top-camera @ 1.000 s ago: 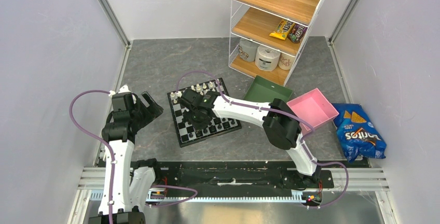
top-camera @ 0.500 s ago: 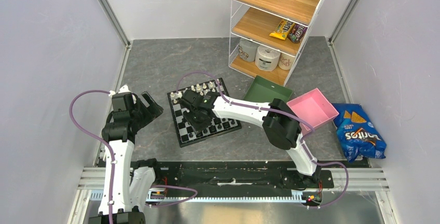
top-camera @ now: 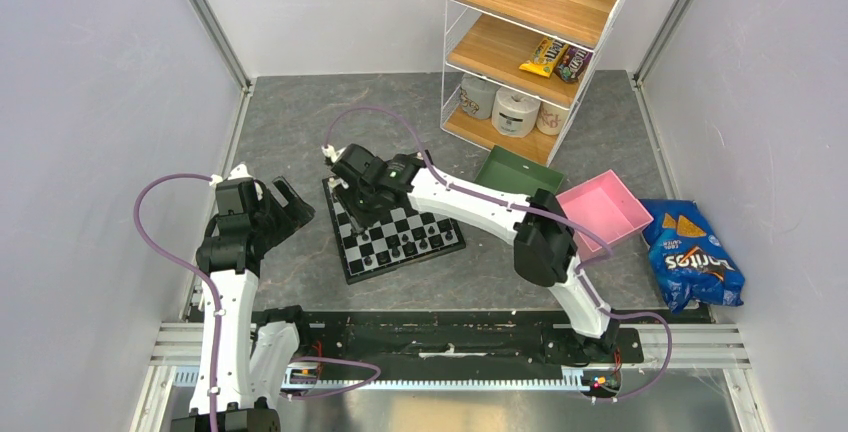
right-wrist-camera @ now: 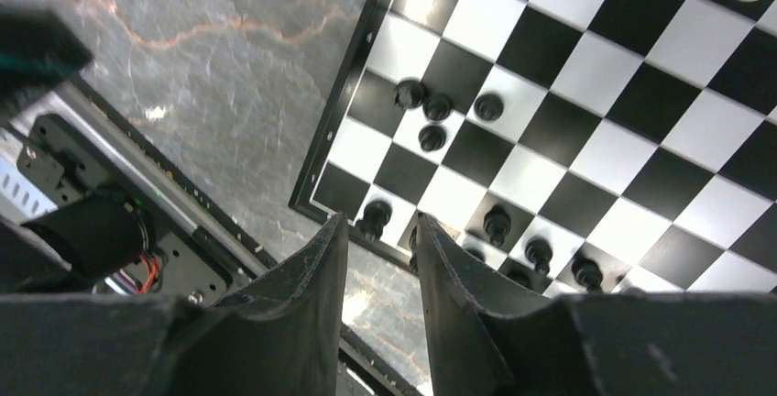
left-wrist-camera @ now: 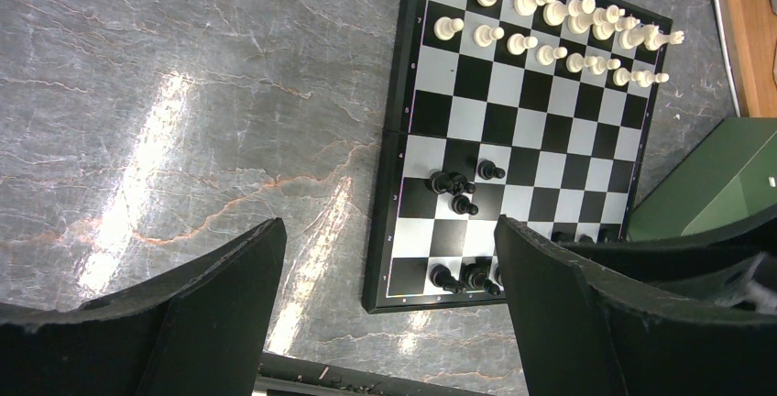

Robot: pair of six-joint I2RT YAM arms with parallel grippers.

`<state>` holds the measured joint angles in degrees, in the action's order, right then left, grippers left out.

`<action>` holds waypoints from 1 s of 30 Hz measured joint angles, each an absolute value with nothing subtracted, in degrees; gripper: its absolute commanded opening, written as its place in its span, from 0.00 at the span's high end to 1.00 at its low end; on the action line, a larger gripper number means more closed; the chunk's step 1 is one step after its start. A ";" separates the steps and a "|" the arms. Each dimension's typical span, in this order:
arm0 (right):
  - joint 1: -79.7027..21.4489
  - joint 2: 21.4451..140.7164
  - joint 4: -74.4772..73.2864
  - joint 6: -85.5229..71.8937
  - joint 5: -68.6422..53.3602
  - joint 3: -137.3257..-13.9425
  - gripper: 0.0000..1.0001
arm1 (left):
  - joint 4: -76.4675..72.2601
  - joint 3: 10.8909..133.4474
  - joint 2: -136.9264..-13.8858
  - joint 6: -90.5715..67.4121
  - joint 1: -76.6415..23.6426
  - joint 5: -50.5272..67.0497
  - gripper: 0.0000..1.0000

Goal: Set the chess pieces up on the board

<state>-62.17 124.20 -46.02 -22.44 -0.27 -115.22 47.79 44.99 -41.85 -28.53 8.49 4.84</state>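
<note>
From above, the board (top-camera: pixel 392 240) is seen lying askew on the bench (top-camera: pixel 290 132), between the two arms. Black pieces (top-camera: pixel 405 249) are set along its near side. Its far left part is covered by the right pincer (top-camera: pixel 352 192), which is held over it. The left pincer (top-camera: pixel 288 204) is held off the board's left edge, well spread and with nothing in it. A green tray (top-camera: pixel 515 174) and a pink tray (top-camera: pixel 605 210) are found to the right of the board, a chips bag (top-camera: pixel 695 257) further right, and a rack (top-camera: pixel 535 32) behind.

In the left wrist view, the left pincer (left-wrist-camera: pixel 389 231) is shown wide open and empty above the bench (left-wrist-camera: pixel 183 93). Most of the board (left-wrist-camera: pixel 513 130) is seen beyond it. White pieces (left-wrist-camera: pixel 550 34) are lined up in two rows at the far end. Four black pieces (left-wrist-camera: pixel 458 190) are bunched near the left edge, and others are lined along the near row, partly hidden by a finger.

In the right wrist view, the right pincer (right-wrist-camera: pixel 380 231) is shown slightly parted, with nothing held between its fingers. Below it the corner of the board (right-wrist-camera: pixel 586 112) is seen, with four black pieces (right-wrist-camera: pixel 440 112) clustered together and more along the edge row.
</note>
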 measured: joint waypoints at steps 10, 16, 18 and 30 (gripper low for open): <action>-58.26 133.38 -50.94 -22.02 1.34 -124.99 0.59 | 47.79 44.99 -41.85 -28.53 8.49 4.80 0.09; -57.23 136.20 -52.60 -21.34 1.06 -126.02 0.58 | 47.79 44.99 -41.87 -28.53 8.49 4.82 0.09; -57.25 136.57 -52.95 -21.23 0.89 -126.48 0.58 | 47.79 44.99 -41.93 -28.53 8.49 4.82 0.09; -57.25 137.67 -52.82 -20.97 -1.34 -128.97 0.61 | 47.79 44.97 -41.95 -28.53 8.49 4.82 0.09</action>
<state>-57.25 137.67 -52.82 -20.97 -1.34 -128.97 47.79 44.97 -41.95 -28.53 8.49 4.82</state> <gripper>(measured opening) 0.414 0.914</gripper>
